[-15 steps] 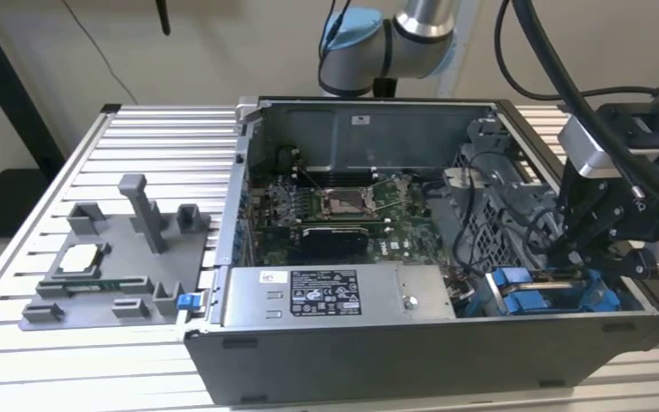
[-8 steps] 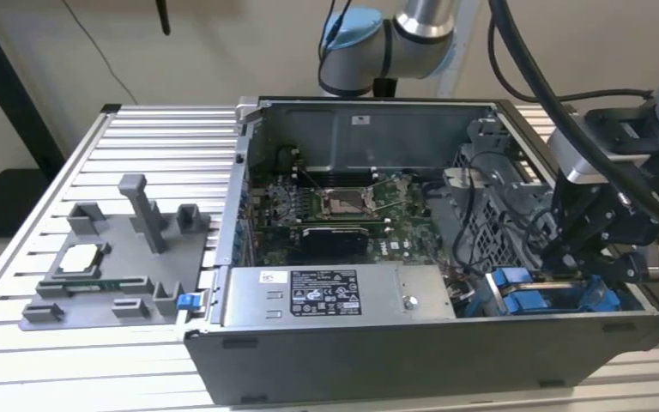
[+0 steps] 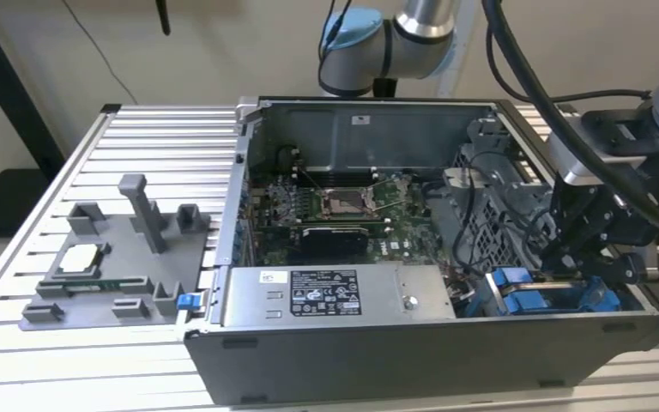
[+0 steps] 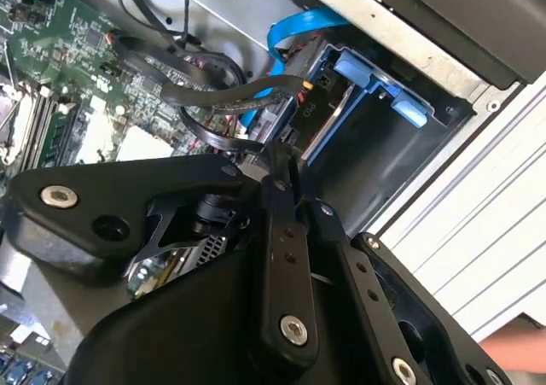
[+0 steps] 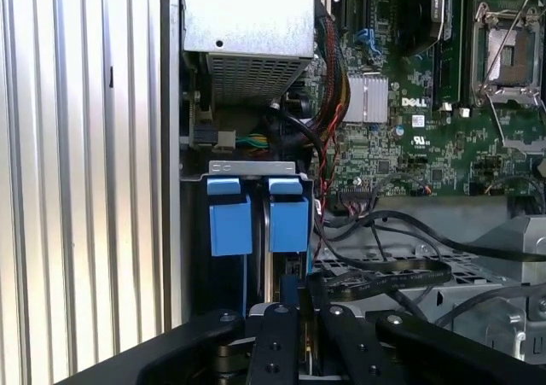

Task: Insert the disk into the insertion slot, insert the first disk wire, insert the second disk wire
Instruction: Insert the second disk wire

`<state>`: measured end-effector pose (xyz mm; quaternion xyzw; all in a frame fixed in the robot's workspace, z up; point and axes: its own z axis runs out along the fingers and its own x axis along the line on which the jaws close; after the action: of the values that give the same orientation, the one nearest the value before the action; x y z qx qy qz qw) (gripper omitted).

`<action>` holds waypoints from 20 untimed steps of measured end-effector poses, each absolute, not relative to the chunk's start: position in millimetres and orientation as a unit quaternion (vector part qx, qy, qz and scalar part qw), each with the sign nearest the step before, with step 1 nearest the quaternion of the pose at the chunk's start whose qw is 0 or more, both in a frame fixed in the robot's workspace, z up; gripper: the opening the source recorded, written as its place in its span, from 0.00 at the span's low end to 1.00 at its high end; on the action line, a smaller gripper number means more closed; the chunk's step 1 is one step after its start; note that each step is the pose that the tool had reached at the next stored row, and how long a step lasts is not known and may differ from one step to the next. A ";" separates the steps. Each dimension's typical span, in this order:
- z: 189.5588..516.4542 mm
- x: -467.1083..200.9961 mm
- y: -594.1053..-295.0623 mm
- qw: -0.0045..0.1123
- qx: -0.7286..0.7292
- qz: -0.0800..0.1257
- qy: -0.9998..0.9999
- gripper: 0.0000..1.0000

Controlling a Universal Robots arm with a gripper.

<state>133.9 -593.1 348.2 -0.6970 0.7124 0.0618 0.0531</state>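
bench (image 3: pixel 32 360): ribbed aluminium slats are seen under everything in the exterior view.
fixture tray (image 3: pixel 112 266): a grey holder is set at the exterior view's left, well apart from the hand.
computer case (image 3: pixel 421 360): an open tower is laid on its side, right of the tray.
power supply (image 3: pixel 329 296): a grey box with a black label is seated along the case's near wall.
motherboard (image 3: pixel 329 206): it is seen behind the power supply.
disk (image 5: pixel 256 214): its blue carrier is seated in the insertion slot (image 5: pixel 247 170), at the case's near right corner.
hand (image 5: pixel 294 304): it is held just above the disk's end; the fingers are drawn close together on a dark cable connector (image 4: pixel 286 133).
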 end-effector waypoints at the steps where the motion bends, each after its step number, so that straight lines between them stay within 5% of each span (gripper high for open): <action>1: 348.1 134.0 -593.0 0.053 -0.697 0.062 0.712 0.00; 20: 342.9 140.3 -592.1 0.053 -0.697 0.062 0.712 0.00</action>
<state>140.3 -592.1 342.9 -0.6973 0.7121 0.0620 0.0532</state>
